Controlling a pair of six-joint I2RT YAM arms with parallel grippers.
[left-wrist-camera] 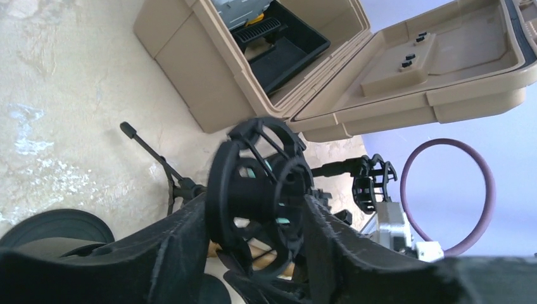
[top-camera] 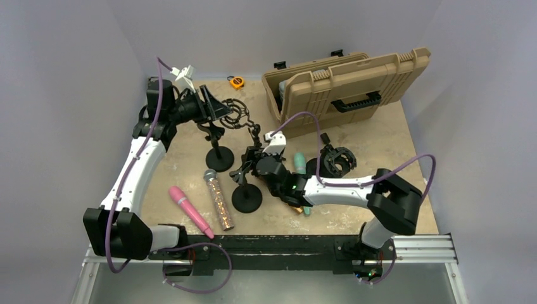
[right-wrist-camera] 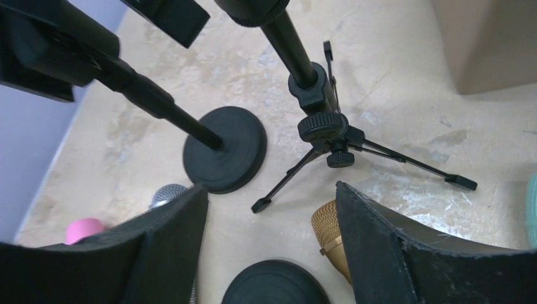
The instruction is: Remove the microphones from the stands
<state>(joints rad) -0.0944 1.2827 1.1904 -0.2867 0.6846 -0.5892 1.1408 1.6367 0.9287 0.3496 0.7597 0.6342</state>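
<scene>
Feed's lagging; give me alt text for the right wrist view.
The right claw hangs open above a gold microphone head, with a small tripod stand just beyond it. A round-base stand sits left on the beige table.

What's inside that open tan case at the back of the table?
A black tray with a ribbed black handle shows inside the case, plus a grey and yellow object beyond it. The rest is hidden by its walls.

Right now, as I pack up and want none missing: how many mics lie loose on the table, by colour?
Pink mic: 1
Silver mic: 1
Teal mic: 1
Gold mic: 1
Total: 4
</scene>
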